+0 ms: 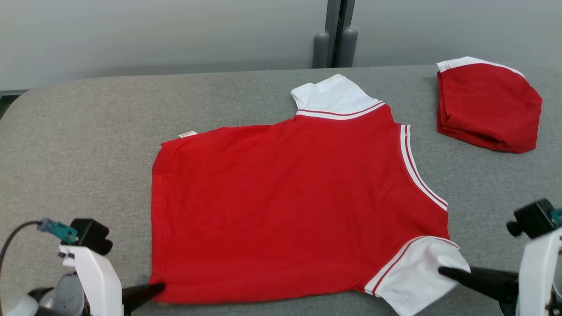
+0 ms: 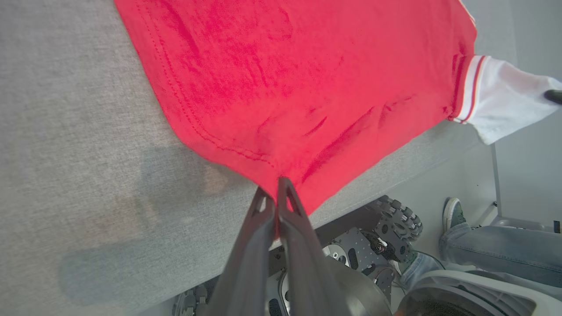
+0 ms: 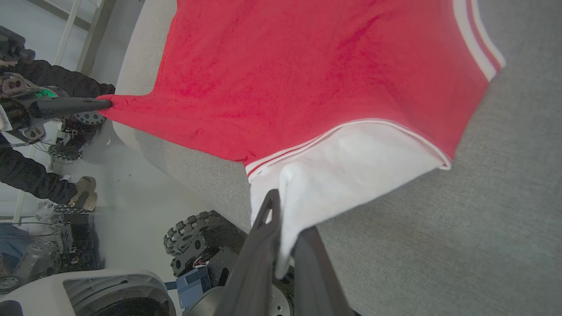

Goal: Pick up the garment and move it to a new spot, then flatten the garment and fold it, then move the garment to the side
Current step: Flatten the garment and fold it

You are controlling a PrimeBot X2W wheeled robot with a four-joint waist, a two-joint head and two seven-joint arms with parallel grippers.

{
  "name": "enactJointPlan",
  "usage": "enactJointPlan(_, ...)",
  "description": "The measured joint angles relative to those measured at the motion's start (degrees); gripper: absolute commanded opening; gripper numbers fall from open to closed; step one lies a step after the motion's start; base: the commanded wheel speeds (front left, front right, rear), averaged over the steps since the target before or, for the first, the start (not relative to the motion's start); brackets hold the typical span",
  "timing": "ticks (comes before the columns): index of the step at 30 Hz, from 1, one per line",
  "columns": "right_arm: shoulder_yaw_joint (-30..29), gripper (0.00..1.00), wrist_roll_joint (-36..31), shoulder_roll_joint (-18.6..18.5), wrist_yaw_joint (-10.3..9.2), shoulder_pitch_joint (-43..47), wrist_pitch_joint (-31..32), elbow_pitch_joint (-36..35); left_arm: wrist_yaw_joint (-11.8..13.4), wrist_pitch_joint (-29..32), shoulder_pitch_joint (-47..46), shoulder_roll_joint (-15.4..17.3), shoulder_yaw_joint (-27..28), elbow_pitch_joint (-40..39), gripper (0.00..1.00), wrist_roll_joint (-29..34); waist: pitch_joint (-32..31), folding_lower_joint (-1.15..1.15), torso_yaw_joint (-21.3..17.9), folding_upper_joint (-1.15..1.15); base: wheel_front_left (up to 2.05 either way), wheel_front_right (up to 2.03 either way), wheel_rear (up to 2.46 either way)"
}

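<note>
A red garment [image 1: 285, 202] with white sleeves and striped trim lies spread on the grey table [image 1: 88, 145], its hem to the left and its sleeves to the right. My left gripper [image 1: 160, 287] is shut on the near hem corner, and the left wrist view shows the red cloth [image 2: 281, 87] pinched at the left gripper [image 2: 277, 184]. My right gripper [image 1: 443, 271] is shut on the near white sleeve [image 1: 417, 274]. In the right wrist view that sleeve [image 3: 347, 175] runs between the fingers [image 3: 263, 228], and the left gripper [image 3: 107, 104] holds the near hem corner.
A second red garment [image 1: 487, 105], folded, lies at the table's far right. The near table edge [image 2: 395, 180] runs just under both grips. Below it are the robot's wheeled base [image 2: 377, 237], a person's shoe and trouser leg [image 2: 456, 215], and a dark sleeve [image 3: 26, 175].
</note>
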Motion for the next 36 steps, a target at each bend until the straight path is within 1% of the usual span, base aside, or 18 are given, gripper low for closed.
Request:
enactJointPlan(6, -1.77, 0.0, 1.88, 3.3, 0.0, -6.77, 5.31, 1.92, 0.02, 5.04, -6.5, -0.67, 0.93, 2.5, 0.0, -0.63, 2.1, 0.0, -0.5, 0.0, 0.0, 0.0, 0.0)
enactJointPlan(9, -1.83, 0.0, 3.38, 5.25, 0.0, -9.72, 8.57, 3.77, -0.04, 7.31, -10.24, -2.24, 1.19, 5.16, 0.0, -1.07, 3.25, 0.0, -0.43, 0.0, 0.0, 0.0, 0.0)
enactJointPlan(13, -1.56, 0.0, 5.1, 6.61, 0.0, -12.61, 12.32, 8.37, -0.45, 10.55, -14.83, -4.75, 1.65, 9.28, 0.0, -2.58, 4.49, 0.0, 0.11, 0.0, 0.0, 0.0, 0.0)
enactJointPlan(18, -0.6, 0.0, 7.27, 8.92, 0.01, -15.34, 15.79, 14.82, 0.03, 15.25, -18.65, -5.49, 1.23, 14.43, 0.0, -3.66, 5.64, 0.0, 0.65, 0.0, 0.0, 0.0, 0.0)
enactJointPlan(25, -0.12, 0.0, 10.28, 11.76, 0.0, -18.27, 16.22, 20.76, -0.02, 17.38, -21.9, -6.87, 1.74, 19.28, 0.0, -4.54, 7.12, 0.0, 0.69, 0.0, 0.0, 0.0, 0.0)
enactJointPlan(36, 0.6, 0.0, 11.61, 15.13, 0.0, -23.26, 17.07, 26.28, -0.57, 19.2, -26.04, -10.03, 0.79, 24.87, 0.0, -3.68, 8.63, 0.0, 0.41, 0.0, 0.0, 0.0, 0.0)
